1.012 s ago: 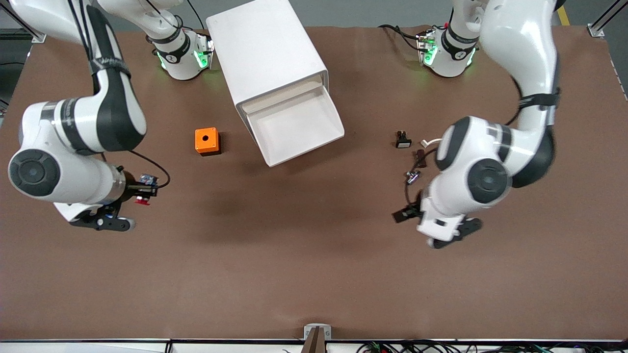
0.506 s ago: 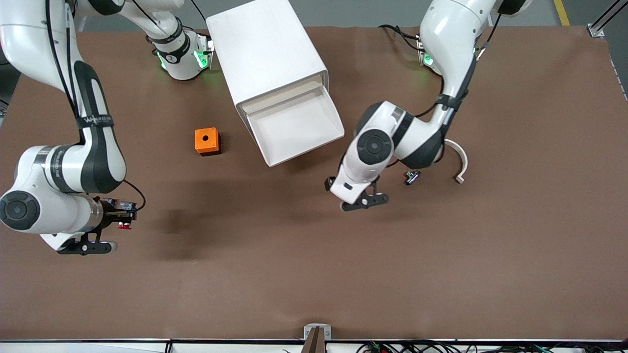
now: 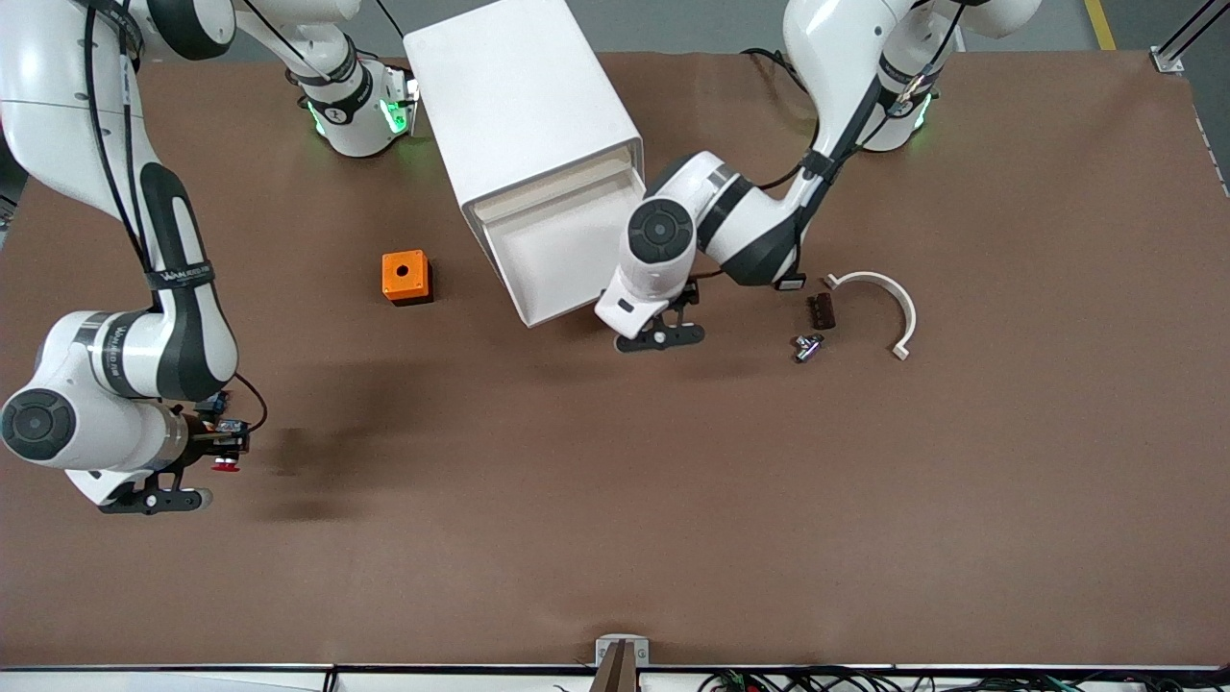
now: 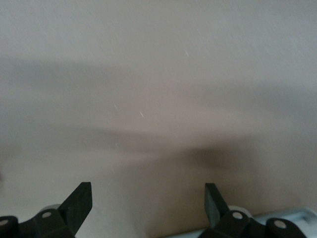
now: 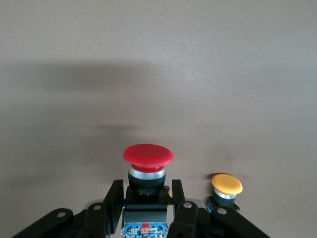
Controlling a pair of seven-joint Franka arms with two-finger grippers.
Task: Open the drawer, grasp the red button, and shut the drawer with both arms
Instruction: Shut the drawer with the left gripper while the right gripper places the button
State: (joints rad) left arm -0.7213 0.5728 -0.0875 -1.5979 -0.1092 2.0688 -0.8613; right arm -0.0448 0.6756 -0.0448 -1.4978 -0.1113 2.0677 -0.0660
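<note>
The button (image 5: 147,157), red-capped with a black and blue body, sits between the fingers of my right gripper (image 5: 146,193), which is shut on it. In the front view that gripper (image 3: 223,448) hangs over the table at the right arm's end, with the button (image 3: 227,465) sticking out of it. The white cabinet (image 3: 524,96) stands at the back with its drawer (image 3: 577,245) pulled out and nothing visible inside. My left gripper (image 3: 663,333) is open just off the drawer's front corner, low over the table. Its fingers (image 4: 79,198) stand wide apart with nothing between them.
An orange box with a hole (image 3: 405,277) stands beside the drawer toward the right arm's end. A yellow-capped button (image 5: 227,184) lies by the right gripper. Toward the left arm's end lie a white curved piece (image 3: 908,306), a brown block (image 3: 820,309) and a small metal part (image 3: 805,346).
The left arm has swung from its end of the table in to the drawer's front corner, uncovering the white curved piece. The right gripper has carried the button toward the front camera.
</note>
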